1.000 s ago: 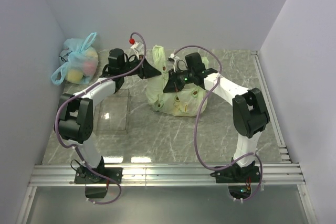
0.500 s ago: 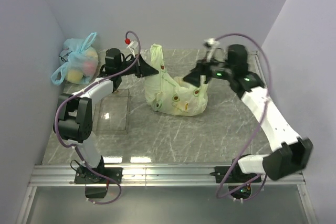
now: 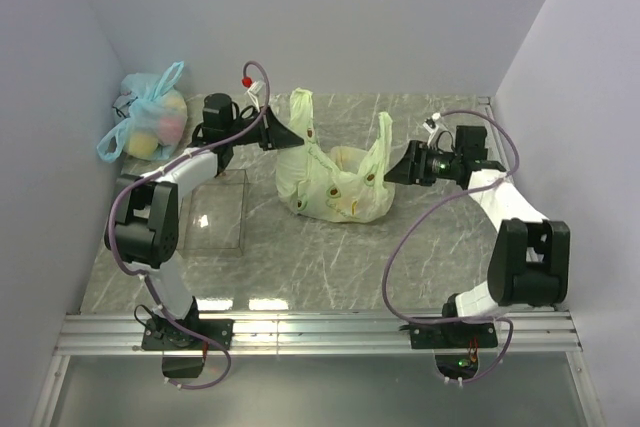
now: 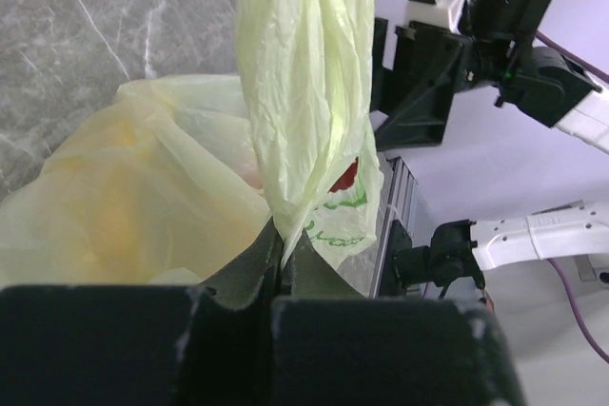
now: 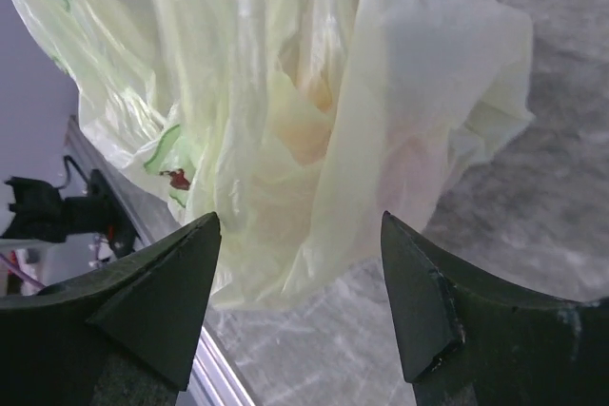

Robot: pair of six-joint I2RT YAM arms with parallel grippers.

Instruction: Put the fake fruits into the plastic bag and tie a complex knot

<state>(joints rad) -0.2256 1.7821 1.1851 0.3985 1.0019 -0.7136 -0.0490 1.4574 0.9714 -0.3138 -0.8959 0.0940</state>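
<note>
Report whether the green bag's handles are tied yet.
Untied. The plastic bag's two handles stand apart: the left gripper pinches one, and the other rises free beside the open right gripper.

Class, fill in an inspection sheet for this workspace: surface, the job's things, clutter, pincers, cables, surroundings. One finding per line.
Surface: grey marbled table, with glare patches near the front.
Job's things: pale green plastic bag slumped mid-table, both handles raised; fake fruits show only as dim yellow shapes through the film.
Clutter: light blue knotted bag in the far left corner; clear tray beside the left arm.
Pincers: left pincer shut on one bag handle; right pincer open, facing the bag, gripping nothing.
Cables: purple cables loop loosely off both arms.
Surroundings: pale walls on three sides; metal rail at the near edge.
</note>
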